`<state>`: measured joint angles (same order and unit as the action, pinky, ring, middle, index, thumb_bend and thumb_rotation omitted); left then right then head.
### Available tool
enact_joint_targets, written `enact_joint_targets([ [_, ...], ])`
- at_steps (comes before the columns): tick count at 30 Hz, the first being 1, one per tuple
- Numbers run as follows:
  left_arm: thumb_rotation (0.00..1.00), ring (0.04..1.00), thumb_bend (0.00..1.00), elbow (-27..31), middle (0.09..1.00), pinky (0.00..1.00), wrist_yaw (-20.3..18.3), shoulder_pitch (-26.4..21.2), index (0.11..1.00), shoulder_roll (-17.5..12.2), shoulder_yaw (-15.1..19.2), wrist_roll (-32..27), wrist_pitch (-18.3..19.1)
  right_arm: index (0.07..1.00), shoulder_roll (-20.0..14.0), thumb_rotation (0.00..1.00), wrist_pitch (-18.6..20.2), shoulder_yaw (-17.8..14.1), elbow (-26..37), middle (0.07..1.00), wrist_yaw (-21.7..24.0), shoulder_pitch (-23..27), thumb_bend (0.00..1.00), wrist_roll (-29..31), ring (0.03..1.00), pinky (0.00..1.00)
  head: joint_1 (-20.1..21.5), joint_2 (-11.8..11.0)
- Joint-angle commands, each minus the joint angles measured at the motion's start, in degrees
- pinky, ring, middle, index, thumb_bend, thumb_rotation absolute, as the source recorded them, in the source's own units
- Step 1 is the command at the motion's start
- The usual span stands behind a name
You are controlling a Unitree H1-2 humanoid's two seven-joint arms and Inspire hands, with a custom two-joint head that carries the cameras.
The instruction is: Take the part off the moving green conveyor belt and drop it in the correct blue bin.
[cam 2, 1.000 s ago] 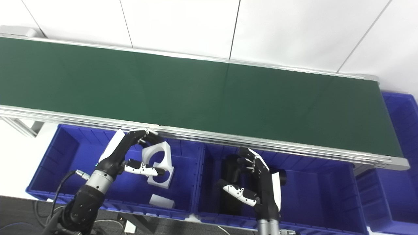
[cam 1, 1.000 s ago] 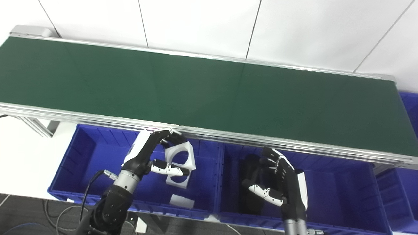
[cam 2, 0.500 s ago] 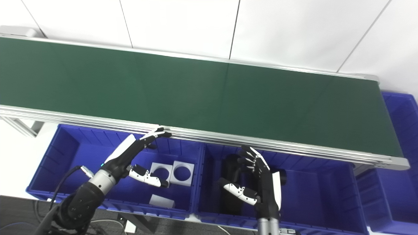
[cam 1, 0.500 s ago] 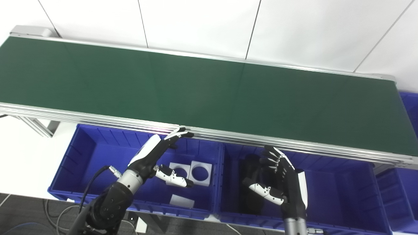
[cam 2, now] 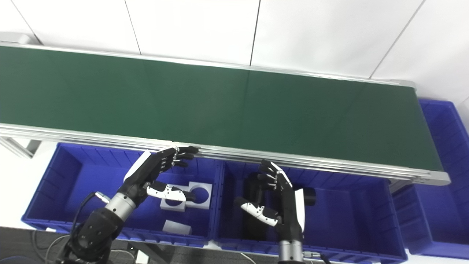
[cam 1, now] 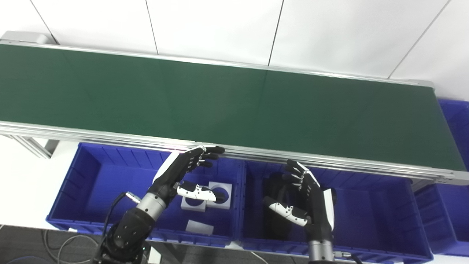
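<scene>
2 white parts [cam 1: 207, 194] with round holes lie flat side by side on the floor of the left bin [cam 1: 91, 183], directly beneath the left hand [cam 1: 183, 176]; its thumb crosses above them. A 3rd white block [cam 1: 199, 227] lies nearer the bin's front wall, below that hand. The left hand holds nothing, fingers spread, tips reaching the belt's [cam 1: 234, 106] near rail. The right hand [cam 1: 306, 198] hangs with fingers apart and empty over the middle bin [cam 1: 384, 216], black parts [cam 2: 256, 190] behind and beside it. A 3rd bin [cam 2: 443, 146] sits far right of that hand. The belt surface is bare. No writing is readable anywhere.
</scene>
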<state>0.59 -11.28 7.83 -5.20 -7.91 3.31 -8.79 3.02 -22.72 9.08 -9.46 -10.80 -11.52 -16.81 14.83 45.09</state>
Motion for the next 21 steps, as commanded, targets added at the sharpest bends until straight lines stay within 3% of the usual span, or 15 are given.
enact_joint_targets([
  [1,0.00,0.725,0.71,-1.2,0.766,0.67,1.7,-0.5,0.742,1.2,1.5,-2.9,-6.1,0.782,1.6,0.02,-1.8,-0.1,0.6,0.766,-1.6,0.1,0.69,-0.7,0.700,0.57,1.3,-0.2],
  [7,0.00,0.625,0.63,-6.4,0.666,0.58,3.5,-1.4,0.660,3.1,3.9,-3.9,-15.2,0.788,2.9,0.00,-2.6,-0.2,-0.2,0.764,-3.7,0.0,0.67,-2.4,0.700,0.57,3.0,-0.8],
  [9,0.00,0.617,0.62,-7.0,0.648,0.57,3.9,-1.4,0.642,3.3,4.0,-3.7,-16.7,0.788,3.0,0.00,-3.0,-0.2,-0.5,0.763,-4.3,-0.1,0.67,-2.8,0.699,0.57,3.2,-1.2],
  [15,0.00,0.635,0.64,-7.6,0.658,0.60,4.6,-0.9,0.644,3.5,3.2,-1.9,-17.5,0.788,2.8,0.00,-3.5,0.0,-1.5,0.755,-5.1,-0.3,0.66,-2.7,0.698,0.57,1.1,-2.8],
  [21,0.00,0.646,0.67,-7.2,0.656,0.64,5.3,0.2,0.641,4.5,2.8,-1.2,-16.5,0.793,1.5,0.02,-4.1,1.2,-2.8,0.765,-5.5,-0.4,0.66,-2.7,0.705,0.58,-1.3,-8.1],
])
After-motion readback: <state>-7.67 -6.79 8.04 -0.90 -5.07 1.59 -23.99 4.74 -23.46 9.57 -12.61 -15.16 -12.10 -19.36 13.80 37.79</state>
